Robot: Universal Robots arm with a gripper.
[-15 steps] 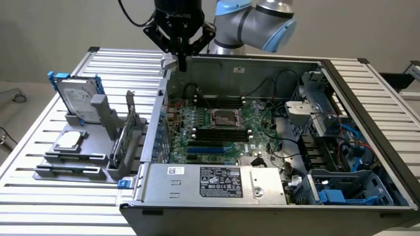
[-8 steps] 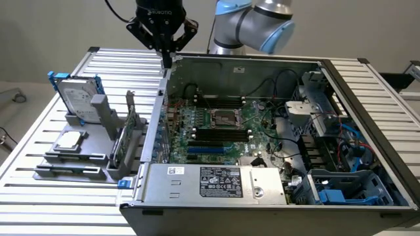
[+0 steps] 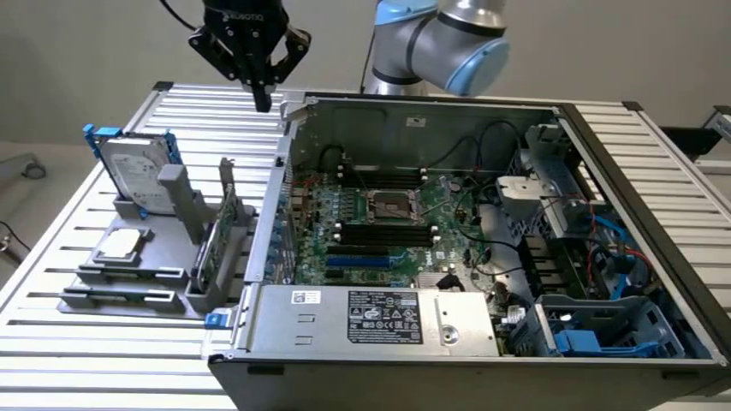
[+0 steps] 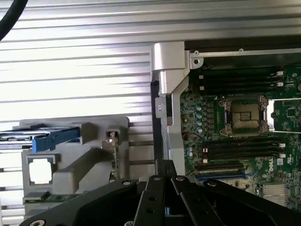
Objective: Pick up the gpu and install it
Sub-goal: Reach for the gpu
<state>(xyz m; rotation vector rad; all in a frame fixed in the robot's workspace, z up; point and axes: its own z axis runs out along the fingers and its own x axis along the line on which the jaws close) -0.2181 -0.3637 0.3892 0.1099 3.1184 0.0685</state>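
Observation:
The gpu [image 3: 216, 242] stands edge-on and upright in a grey holder [image 3: 171, 210] on the slatted table, at the exterior view's left of the open computer case [image 3: 342, 330]. In the wrist view the gpu [image 4: 114, 157] is a thin strip beside the grey holder [image 4: 77, 162]. My gripper [image 3: 263, 101] hangs high above the case's left wall, just to the right of the gpu and well short of the case's back corner. Its fingers point down, shut with nothing between them. The wrist view has my gripper [image 4: 164, 167] over the case's wall.
A silver hard drive in a blue frame [image 3: 135, 175] stands behind the gpu. A small square processor chip [image 3: 120, 246] lies on the same holder. Inside the case lie the motherboard [image 3: 389, 227], an empty processor socket [image 3: 392, 205], blue slots [image 3: 359, 257] and a power supply [image 3: 383, 317].

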